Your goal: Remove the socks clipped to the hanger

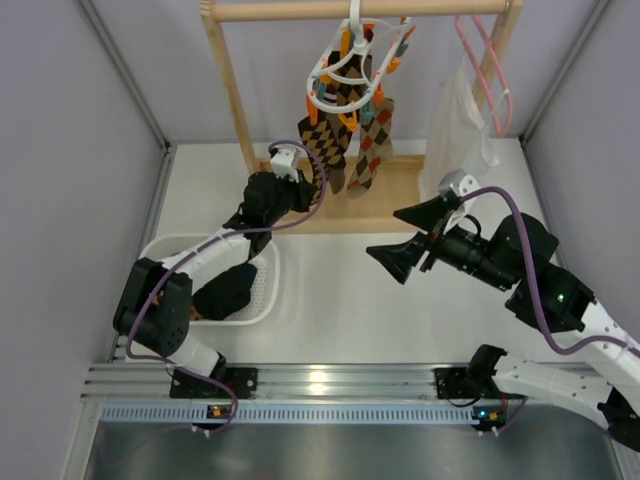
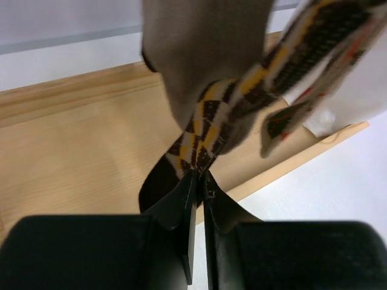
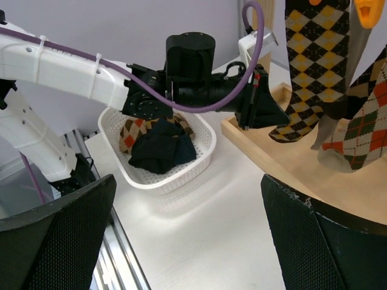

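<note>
The white ring hanger [image 1: 330,62] is hooked over the top bar of a wooden rack [image 1: 232,90] that is set at the far edge of the desk [image 1: 350,300], and the argyle socks [image 1: 365,140] are clipped to it and hang down over the rack's base board. The left hand [image 2: 198,181] is raised to the lowest of them: its jaws are pressed almost together, clamped on the toe of a yellow-and-brown sock [image 2: 208,130], which is hung from its clip above. The right hand [image 1: 388,233] is held in the air over the middle of the desk, to the right of the socks and apart from them, its fingers [image 3: 63,232] spread wide with nothing between. A white basket [image 3: 202,148] is placed by the left edge of the desk, and a dark sock [image 3: 162,145] and a patterned one are seen lying in it
</note>
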